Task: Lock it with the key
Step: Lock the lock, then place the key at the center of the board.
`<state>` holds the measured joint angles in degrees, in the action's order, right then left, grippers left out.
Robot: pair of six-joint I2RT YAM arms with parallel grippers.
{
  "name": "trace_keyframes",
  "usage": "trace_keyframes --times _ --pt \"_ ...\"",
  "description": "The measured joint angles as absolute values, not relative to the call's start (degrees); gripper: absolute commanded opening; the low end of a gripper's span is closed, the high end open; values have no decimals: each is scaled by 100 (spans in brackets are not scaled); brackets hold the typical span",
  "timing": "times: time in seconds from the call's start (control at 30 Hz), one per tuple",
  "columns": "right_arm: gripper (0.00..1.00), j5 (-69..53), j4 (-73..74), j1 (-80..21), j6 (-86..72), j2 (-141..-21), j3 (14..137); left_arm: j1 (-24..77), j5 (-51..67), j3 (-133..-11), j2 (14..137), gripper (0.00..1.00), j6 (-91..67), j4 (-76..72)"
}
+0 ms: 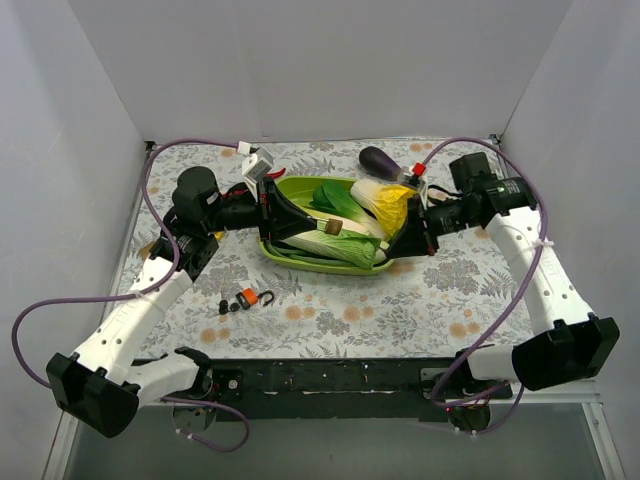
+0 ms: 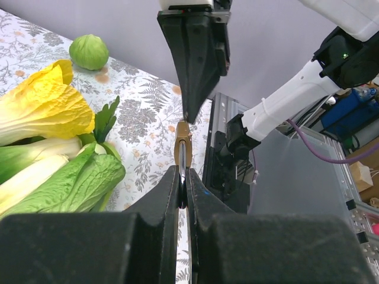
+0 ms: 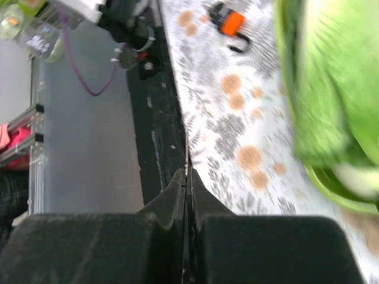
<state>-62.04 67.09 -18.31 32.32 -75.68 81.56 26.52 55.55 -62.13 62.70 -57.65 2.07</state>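
Observation:
My left gripper [image 1: 318, 226] is shut on a small brass padlock [image 1: 333, 228] and holds it over the green basin [image 1: 300, 262]. In the left wrist view the padlock [image 2: 183, 145] sticks out edge-on from the closed left gripper [image 2: 184, 177]. My right gripper [image 1: 392, 246] points past it from the right, and its tips [image 2: 189, 112] sit lower and nearer the front than the padlock. In the right wrist view the right gripper [image 3: 187, 176] is shut on a thin metal key [image 3: 187, 155], with only its blade edge showing.
The basin holds toy bok choy [image 1: 335, 248] and yellow-leaved cabbage [image 1: 385, 205]. An orange padlock [image 1: 248, 297] with black keys [image 1: 226, 306] lies on the cloth near the front. A purple eggplant [image 1: 380, 160] lies at the back.

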Motion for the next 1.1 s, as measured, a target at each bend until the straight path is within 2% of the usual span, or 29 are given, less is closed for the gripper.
trace_keyframes --times 0.33,0.5,0.8,1.1 --pt "1 -5577 7238 1632 4108 -7841 7363 2565 5452 -6241 6287 0 -5701 296" --pt "1 -4692 6670 2967 3953 -8549 7102 2565 5310 -6224 6366 0 -5795 209" --pt "1 -3033 4602 3179 3153 -8759 6217 2561 5109 -6088 6414 0 -5900 8" --pt "1 -2217 3221 3177 2692 -9406 5946 2561 5011 -5852 6405 0 -5920 -71"
